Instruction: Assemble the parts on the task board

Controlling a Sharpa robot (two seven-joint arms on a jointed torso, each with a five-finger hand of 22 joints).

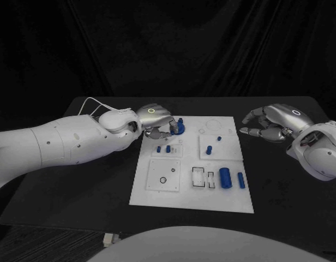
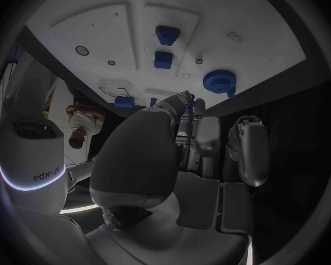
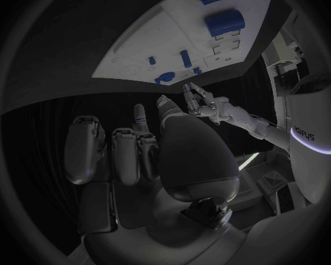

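- Hovering at the far-left corner of the task board (image 1: pixel 191 185), the left hand (image 1: pixel 157 121) has its fingers curled down next to a round blue part (image 1: pixel 178 127); can't tell whether it actually grips the part or just sits beside it.
- Left wrist view: round blue part (image 2: pixel 220 80) lies on the board just past the fingertips (image 2: pixel 186 97), w/ two small blue blocks (image 2: pixel 165 46) further along the board.
- Right hand (image 1: pixel 276 123) is off the board, above the black table (image 1: pixel 73 180) by the board's far-right corner; fingers curled in, holding nothing.
- Near edge of board: a big blue cylinder (image 1: pixel 225 177) and a slim blue bar (image 1: pixel 241 180) lie side by side, apart.
- Mid-board: small blue pegs (image 1: pixel 163 148) on the left, another pair (image 1: pixel 213 143) to the right.
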